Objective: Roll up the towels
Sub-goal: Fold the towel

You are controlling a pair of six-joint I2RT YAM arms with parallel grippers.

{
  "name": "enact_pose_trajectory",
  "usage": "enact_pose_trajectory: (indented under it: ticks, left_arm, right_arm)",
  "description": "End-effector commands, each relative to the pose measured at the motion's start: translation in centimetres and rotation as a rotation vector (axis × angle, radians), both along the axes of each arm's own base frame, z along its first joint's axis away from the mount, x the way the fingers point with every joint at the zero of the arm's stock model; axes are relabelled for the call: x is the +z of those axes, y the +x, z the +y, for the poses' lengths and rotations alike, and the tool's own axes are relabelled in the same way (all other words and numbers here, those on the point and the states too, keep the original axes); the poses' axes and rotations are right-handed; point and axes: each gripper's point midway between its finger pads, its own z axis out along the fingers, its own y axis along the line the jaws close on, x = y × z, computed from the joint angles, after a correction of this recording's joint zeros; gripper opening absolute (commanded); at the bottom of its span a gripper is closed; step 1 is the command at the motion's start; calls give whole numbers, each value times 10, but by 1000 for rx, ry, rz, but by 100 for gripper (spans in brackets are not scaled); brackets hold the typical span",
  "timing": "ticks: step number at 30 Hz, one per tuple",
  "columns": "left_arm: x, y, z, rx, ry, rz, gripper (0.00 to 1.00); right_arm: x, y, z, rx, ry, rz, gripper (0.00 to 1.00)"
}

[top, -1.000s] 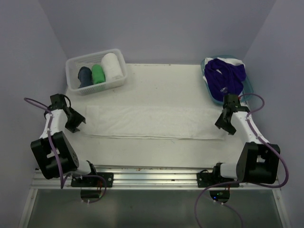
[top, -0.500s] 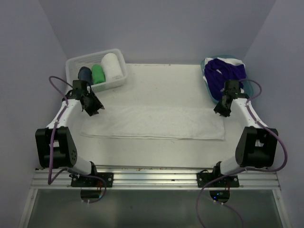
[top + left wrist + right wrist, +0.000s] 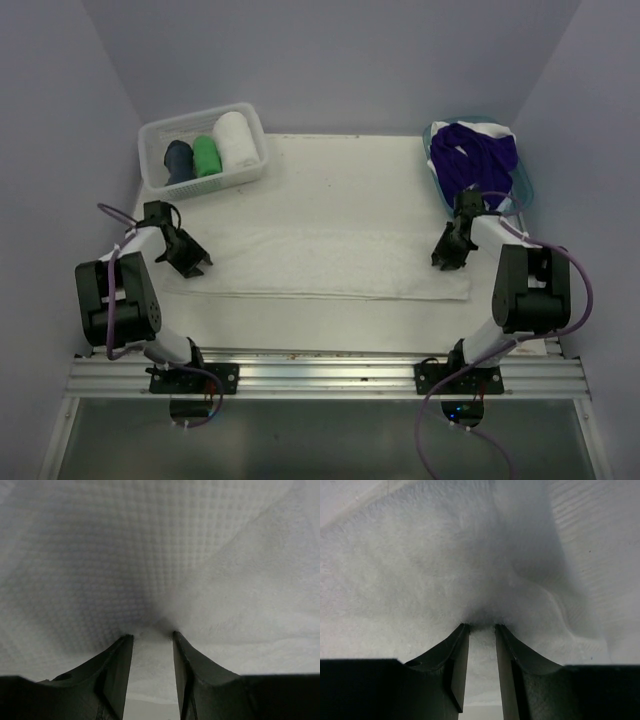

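Left arm (image 3: 138, 242) and right arm (image 3: 488, 228) pair white links with blocky black joint housings; a purple cable (image 3: 586, 290) loops along each; black base plates (image 3: 196, 379) sit bolted to a silver rail (image 3: 320, 372). Pincer fingers (image 3: 112, 675) are matte black, curved.

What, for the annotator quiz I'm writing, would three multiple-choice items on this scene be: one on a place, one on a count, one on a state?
1. The clear white plastic basket sits at the table's: A far left corner; B far right corner; C near edge.
2. Rolled towels in that basket: A one; B three; C five.
3. The long white terry towel is: A tightly rolled; B spread flat; C hanging off the table.

Key: 1 A, it is at the top left in the overhead view. 2 B, a dark navy roll, a bright green roll and a white roll stand side by side. 3 B, it lies unrolled across the table's middle.
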Motion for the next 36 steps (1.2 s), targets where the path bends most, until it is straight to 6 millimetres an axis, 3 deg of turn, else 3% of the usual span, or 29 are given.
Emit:
enact_pose_trajectory:
  ticks: [1, 3, 8, 11, 14, 17, 23, 26, 29, 32, 33, 36]
  left_arm:
    - [-17, -39, 48, 111, 43, 88, 43]
    - [-13, -44, 65, 147, 71, 90, 43]
    - [-4, -38, 68, 160, 74, 59, 43]
    - [5, -30, 70, 153, 74, 28, 43]
    - [17, -23, 73, 145, 87, -11, 43]
    - [28, -18, 77, 136, 104, -34, 43]
    - [32, -16, 78, 129, 110, -39, 44]
    - [33, -15, 77, 130, 103, -43, 44]
    - [36, -13, 78, 130, 104, -49, 44]
    - [38, -12, 77, 129, 106, -57, 44]
    - [38, -12, 77, 129, 105, -57, 44]
    - [37, -13, 76, 129, 98, -54, 44]
  right_arm:
    - [-11, -32, 6, 24, 23, 69, 32]
    - [-13, -43, 11, 32, 46, 81, 32]
    - [-3, -58, 12, 60, 28, 88, 30]
    - [24, -46, 0, 44, -38, 3, 29]
    - [53, -18, -14, 23, -117, -109, 29]
    - [63, 6, -21, 21, -149, -106, 26]
    - [39, 38, -15, 5, -103, -93, 20]
    - [18, 37, -13, -6, -91, -42, 17]
    - [12, 35, -20, -22, -132, -25, 15]
    - [31, 40, -24, -40, -154, -103, 15]
    - [50, 42, -25, -49, -161, -164, 16]
    - [73, 39, -25, -42, -182, -222, 19]
